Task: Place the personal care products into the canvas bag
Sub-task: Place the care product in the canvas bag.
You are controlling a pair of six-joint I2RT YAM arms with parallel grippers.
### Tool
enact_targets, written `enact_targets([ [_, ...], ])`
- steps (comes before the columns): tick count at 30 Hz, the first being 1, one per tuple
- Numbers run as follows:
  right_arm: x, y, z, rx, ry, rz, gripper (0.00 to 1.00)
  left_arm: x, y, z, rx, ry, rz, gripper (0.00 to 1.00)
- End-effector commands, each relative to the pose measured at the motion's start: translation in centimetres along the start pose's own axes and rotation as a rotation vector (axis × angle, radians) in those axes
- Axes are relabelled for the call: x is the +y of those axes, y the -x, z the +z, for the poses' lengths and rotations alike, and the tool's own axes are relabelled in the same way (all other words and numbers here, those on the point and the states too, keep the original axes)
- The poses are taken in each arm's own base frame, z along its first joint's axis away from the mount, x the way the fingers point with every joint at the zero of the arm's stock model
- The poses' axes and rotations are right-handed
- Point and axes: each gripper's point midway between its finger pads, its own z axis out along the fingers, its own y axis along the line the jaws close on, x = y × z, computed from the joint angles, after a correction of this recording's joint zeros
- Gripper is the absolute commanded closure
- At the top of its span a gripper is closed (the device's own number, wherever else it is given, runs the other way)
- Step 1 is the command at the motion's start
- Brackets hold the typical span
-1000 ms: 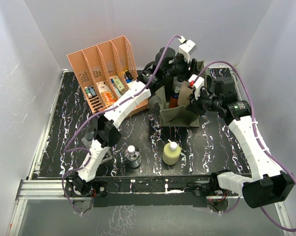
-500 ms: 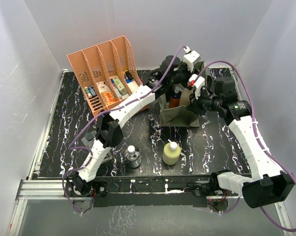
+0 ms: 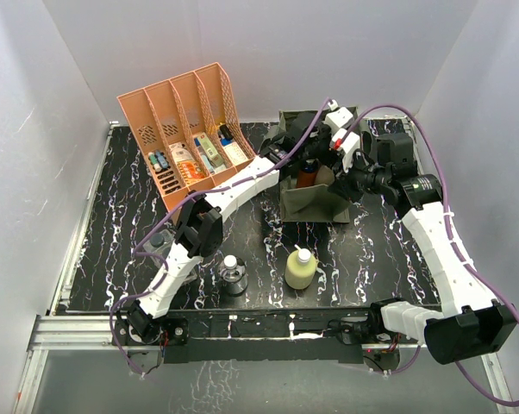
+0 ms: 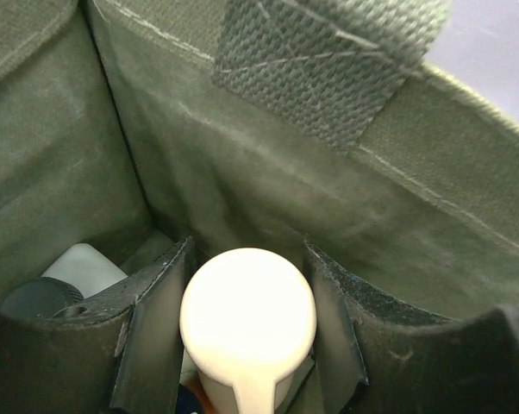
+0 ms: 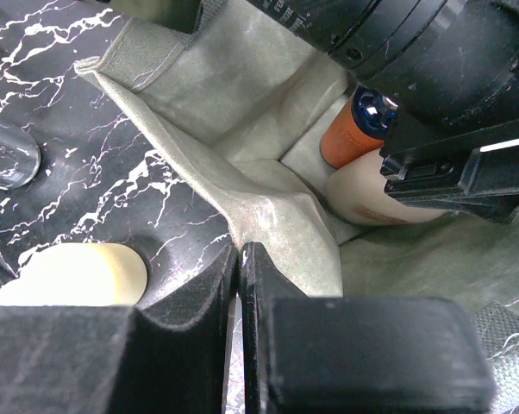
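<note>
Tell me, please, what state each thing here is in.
canvas bag: open at the top
left claw: shut on tan pump bottle, inside the bag
right claw: shut on the bag's rim
orange bottle: inside the bag
yellow bottle: capped, upright on the table
small clear bottle: capped, upright on the table
rack: holding small boxes

Pump bottle (image 4: 247, 315) inside canvas bag (image 4: 268, 198)

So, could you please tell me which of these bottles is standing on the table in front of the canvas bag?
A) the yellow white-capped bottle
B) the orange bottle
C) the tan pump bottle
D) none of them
A: the yellow white-capped bottle stands on the table just in front of the canvas bag, whereas the orange bottle is inside the bag.
</note>
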Motion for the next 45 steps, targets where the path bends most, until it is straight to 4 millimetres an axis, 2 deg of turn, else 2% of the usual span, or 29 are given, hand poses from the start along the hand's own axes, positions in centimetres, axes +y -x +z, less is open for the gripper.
enact_targets([
  [1,0.1,2.2,-1.0,-0.048,0.0,-0.019,0.92,-0.3,9.8,-2.1,-0.27,0.032,0.084,1.0],
  [6,0.2,1.8,-0.9,-0.039,0.005,-0.019,0.92,1.0,10.1,-1.7,-0.299,0.092,0.123,1.0],
  [12,0.2,1.6,-0.8,-0.034,0.005,-0.019,0.92,1.3,9.4,-1.0,-0.301,0.105,0.142,1.0],
  [16,0.1,1.6,-0.8,-0.035,0.002,-0.02,0.92,0.9,7.9,-0.5,-0.271,0.084,0.136,1.0],
  [21,0.2,1.4,-0.8,-0.03,0.003,-0.017,0.92,1.5,6.7,-0.2,-0.248,0.11,0.127,1.0],
  [24,0.2,1.4,-0.9,-0.032,-0.001,-0.02,0.92,1.3,5.6,0.0,-0.217,0.099,0.111,1.0],
  [26,0.1,1.5,-0.9,-0.033,-0.003,-0.023,0.92,0.9,5.5,-0.2,-0.209,0.078,0.102,1.0],
  [28,0.1,1.6,-0.9,-0.035,-0.005,-0.03,0.92,0.5,5.7,-0.5,-0.21,0.058,0.1,0.95],
  [33,-0.1,2.3,-1.1,-0.058,-0.013,-0.049,0.91,-0.7,6.9,-1.4,-0.222,0.011,0.094,0.7],
  [38,0.0,2.1,-1.1,-0.056,-0.012,-0.049,0.91,-0.8,8.0,-2.1,-0.238,0.015,0.065,0.53],
  [45,0.1,2.1,-1.4,-0.061,-0.021,-0.058,0.91,-1.0,9.5,-2.8,-0.263,0.015,0.052,0.36],
])
